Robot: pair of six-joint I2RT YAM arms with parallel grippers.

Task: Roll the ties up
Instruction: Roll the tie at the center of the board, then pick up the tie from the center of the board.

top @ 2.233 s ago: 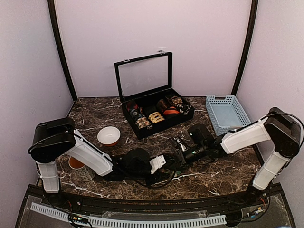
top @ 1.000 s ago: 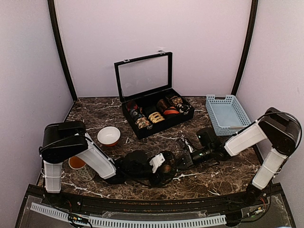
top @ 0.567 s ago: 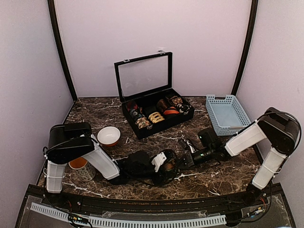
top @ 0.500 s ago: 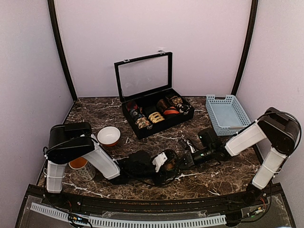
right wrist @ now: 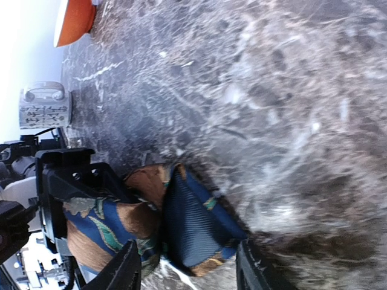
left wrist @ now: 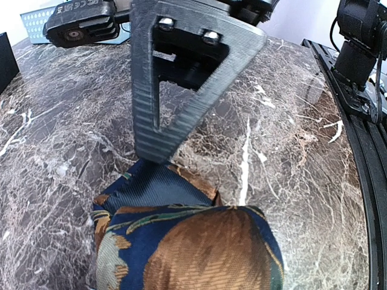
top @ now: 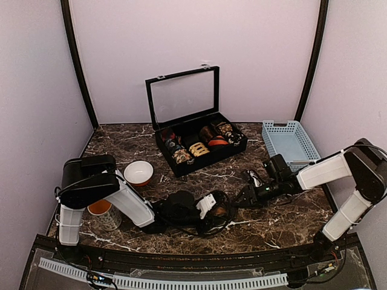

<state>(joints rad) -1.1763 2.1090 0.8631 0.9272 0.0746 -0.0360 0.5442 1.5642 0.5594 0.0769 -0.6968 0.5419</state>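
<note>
One tie, dark blue with brown and green patches, is wound into a roll on the marble table near the front middle. My left gripper is shut on the roll; in the left wrist view the roll fills the bottom under one finger, and the other finger is hidden. The tie's pointed tail sticks out of the roll onto the table. My right gripper is open just right of the roll. In its wrist view the tail lies between the spread fingers.
A black case with a raised glass lid holds several rolled ties at the back middle. A blue basket stands at the back right. A white and orange bowl and a mug sit at the left.
My right gripper has drawn back to the right, away from the roll. My left gripper has shifted slightly right with the roll in it.
</note>
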